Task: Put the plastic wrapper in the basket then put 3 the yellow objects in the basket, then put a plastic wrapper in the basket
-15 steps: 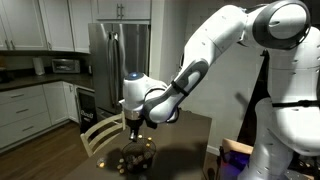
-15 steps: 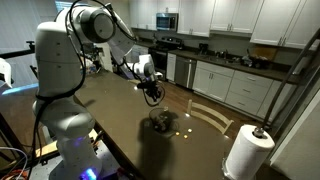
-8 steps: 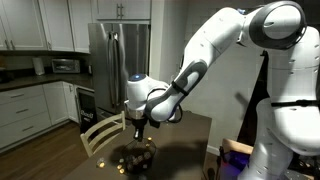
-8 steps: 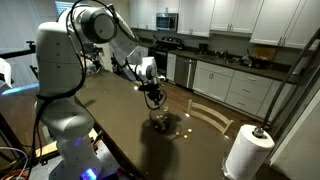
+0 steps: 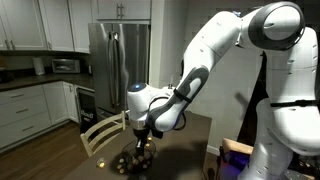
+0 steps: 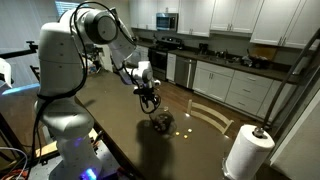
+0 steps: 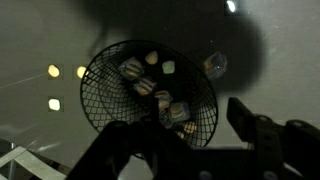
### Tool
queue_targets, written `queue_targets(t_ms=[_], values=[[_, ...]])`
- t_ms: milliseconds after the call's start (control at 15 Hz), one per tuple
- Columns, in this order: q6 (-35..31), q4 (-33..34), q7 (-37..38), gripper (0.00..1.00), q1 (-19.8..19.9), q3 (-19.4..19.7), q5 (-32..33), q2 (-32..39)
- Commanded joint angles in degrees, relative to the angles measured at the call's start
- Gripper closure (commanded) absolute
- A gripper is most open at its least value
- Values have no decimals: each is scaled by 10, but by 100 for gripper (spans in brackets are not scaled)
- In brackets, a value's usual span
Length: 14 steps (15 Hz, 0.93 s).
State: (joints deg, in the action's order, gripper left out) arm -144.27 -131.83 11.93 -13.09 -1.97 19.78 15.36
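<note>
Your Panda arm reaches down over the dark table (image 5: 192, 132), and its gripper (image 5: 143, 140) hangs just above the basket (image 5: 132, 158); the same arrangement appears from the opposite side, with the gripper (image 6: 150, 100) over the basket (image 6: 160, 122) near the table's (image 6: 105, 110) far edge. In the wrist view the gripper (image 7: 177, 117) enters from the bottom of the frame. Its two dark fingers (image 7: 255, 125) stand well apart with nothing between them, so the jaws are open and empty. Directly beneath them lies the basket (image 7: 95, 60), a round black wire-mesh bowl. It holds several small pieces (image 7: 163, 97), some pale and some yellowish; which are wrappers you cannot tell. Three yellow objects (image 7: 54, 71) rest on the bare table (image 7: 40, 30) beside the basket, apart from its rim: two side by side and one nearer the camera. A glossy item (image 7: 215, 65) sits just outside the rim on the opposite side; its kind is not discernible. A wooden chair (image 5: 100, 132) stands at the table edge next to the basket, also visible in an exterior view (image 6: 212, 115), and a paper towel roll (image 6: 245, 150) stands in the foreground.
</note>
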Motion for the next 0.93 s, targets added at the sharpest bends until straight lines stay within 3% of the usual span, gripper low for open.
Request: queue_targets(t_ms=[0,467,800,867], values=[[-31,-17,22,1,5,0,1,-5],[-90,-29,10,0,30,8,-40,-6],[-69,-15,18,0,16,12,-22,0],[-50,-7,20,0,25,3,-59,1]])
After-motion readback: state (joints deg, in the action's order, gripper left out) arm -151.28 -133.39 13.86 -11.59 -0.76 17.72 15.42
